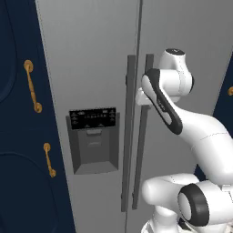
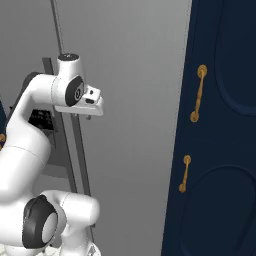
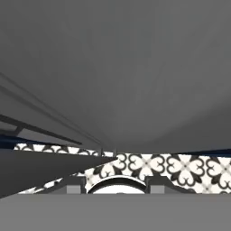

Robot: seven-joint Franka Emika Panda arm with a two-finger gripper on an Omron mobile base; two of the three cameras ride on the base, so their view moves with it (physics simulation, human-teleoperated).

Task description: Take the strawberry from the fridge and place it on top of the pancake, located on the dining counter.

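white arm up close in the base views, tool at the right-door handle of the fridge; can't tell if its jaws are closed on it. doors shut, so strawberry presumably inside. judgement: seat the bar squarely, then pull along the door's arc.

The fridge stands on black-and-white patterned floor tiles.

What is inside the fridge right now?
Cannot be seen: both doors of the fridge are shut, covering the inside. Showing are its dark handles and dispenser panel; no strawberry is visible.
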